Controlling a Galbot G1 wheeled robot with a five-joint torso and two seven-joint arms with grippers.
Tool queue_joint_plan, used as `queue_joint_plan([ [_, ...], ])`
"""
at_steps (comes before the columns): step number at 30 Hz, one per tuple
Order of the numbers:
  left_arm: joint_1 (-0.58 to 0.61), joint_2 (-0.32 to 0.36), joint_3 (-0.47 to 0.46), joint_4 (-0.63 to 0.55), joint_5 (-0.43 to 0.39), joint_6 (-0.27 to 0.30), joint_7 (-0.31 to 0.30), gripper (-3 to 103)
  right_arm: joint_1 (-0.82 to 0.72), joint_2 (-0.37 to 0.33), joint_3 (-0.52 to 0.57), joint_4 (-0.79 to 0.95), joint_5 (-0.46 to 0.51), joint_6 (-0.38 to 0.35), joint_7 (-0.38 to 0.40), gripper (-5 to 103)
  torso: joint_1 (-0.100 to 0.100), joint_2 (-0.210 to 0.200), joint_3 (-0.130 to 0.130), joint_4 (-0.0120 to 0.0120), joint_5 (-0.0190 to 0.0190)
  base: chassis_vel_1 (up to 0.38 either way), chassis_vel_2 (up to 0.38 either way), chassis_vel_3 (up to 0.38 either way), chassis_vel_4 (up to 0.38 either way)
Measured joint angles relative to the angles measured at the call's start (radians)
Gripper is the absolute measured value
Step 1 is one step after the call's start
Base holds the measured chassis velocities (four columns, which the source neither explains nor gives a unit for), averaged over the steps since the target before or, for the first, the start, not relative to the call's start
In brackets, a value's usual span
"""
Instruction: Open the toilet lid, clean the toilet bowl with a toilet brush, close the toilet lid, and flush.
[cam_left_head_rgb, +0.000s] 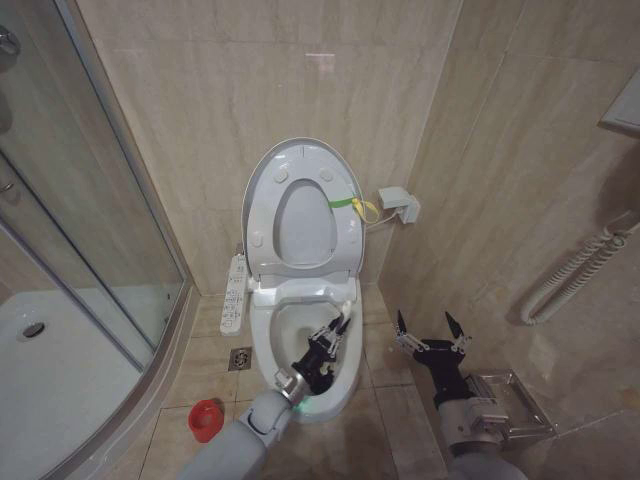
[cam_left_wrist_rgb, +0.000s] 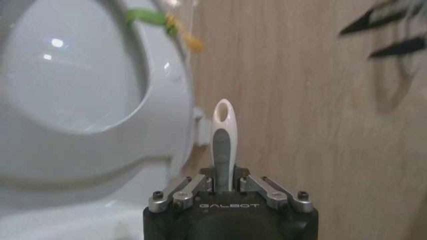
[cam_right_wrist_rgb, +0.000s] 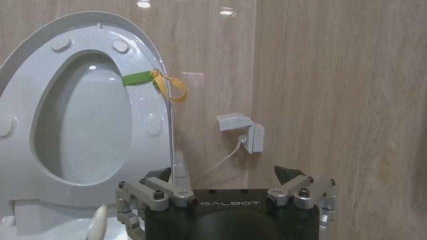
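The toilet lid (cam_left_head_rgb: 305, 225) stands raised against the back wall with the seat ring, a green-yellow band (cam_left_head_rgb: 343, 202) at its right edge. Below it the toilet bowl (cam_left_head_rgb: 288, 322) lies uncovered, with brownish marks inside. My left gripper (cam_left_head_rgb: 330, 342) is down over the bowl, shut on the toilet brush's white handle (cam_left_head_rgb: 345, 317); the bristle head is hidden. In the left wrist view that gripper (cam_left_wrist_rgb: 223, 179) clamps the grey-and-white handle (cam_left_wrist_rgb: 223, 131), which points up. My right gripper (cam_left_head_rgb: 427, 326) hangs open to the right of the toilet, holding nothing, and faces the lid (cam_right_wrist_rgb: 87, 135) and wall.
A red cup holder (cam_left_head_rgb: 204, 418) stands on the floor left of the toilet, near a floor drain (cam_left_head_rgb: 240, 358). A white button panel (cam_left_head_rgb: 234, 290) flanks the bowl. The glass shower enclosure (cam_left_head_rgb: 70, 250) is at left. A wall socket (cam_left_head_rgb: 400, 205), hose (cam_left_head_rgb: 570, 280) and metal rack (cam_left_head_rgb: 512, 402) are at right.
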Motion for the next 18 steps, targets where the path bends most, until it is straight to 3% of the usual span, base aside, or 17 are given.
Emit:
queue_joint_plan([
  [6,-0.039,0.000,-0.053,0.170,0.006,-0.053,0.036,18,0.000,0.000,0.000,0.000,0.000,0.000,0.000,100,0.000,0.000,0.000,0.0002,0.0002,0.000,0.000,0.000,0.000],
  [9,-0.045,0.002,-0.066,0.190,0.010,-0.063,0.040,18,0.000,0.000,0.000,0.000,0.000,0.000,0.000,100,0.000,0.000,0.000,0.0006,0.0002,0.000,0.000,0.000,0.000],
  [15,-0.039,0.001,-0.068,0.146,0.012,-0.066,0.038,18,0.000,0.000,0.000,0.000,0.000,0.000,0.000,100,0.000,0.000,0.000,0.0001,0.0000,0.000,0.000,0.000,0.000],
  [18,-0.024,0.000,-0.053,0.071,0.015,-0.048,0.023,18,0.000,0.000,0.000,0.000,0.000,0.000,0.000,100,0.000,0.000,0.000,0.0000,0.0000,0.000,0.000,0.000,0.000],
])
